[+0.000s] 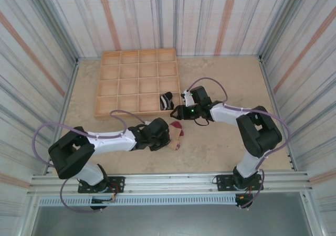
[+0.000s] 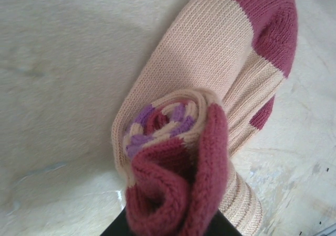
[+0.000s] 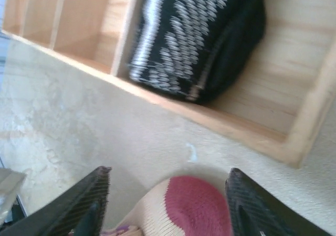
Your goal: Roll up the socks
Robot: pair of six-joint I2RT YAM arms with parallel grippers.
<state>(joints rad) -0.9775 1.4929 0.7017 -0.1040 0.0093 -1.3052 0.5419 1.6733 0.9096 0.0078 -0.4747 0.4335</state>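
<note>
Roll of the beige sock [image 2: 173, 141] looks only partly done — left hand [image 1: 165, 135] pinches it, right hand [image 3: 168, 178] spread by its toe; next, close the right hand on it and keep rolling.

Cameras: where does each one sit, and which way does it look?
Top external: above, behind the arms, looking down on the table; left end effector and right end effector show.
Left wrist: on the left arm, close on the partly rolled beige knitted sock with dark red toe; dark end-effector edge below.
Right wrist: looks past that toe to the black striped fabric sock in the wooden grid tray; its open fingers show.
Shared: every view has the beige sock.
</note>
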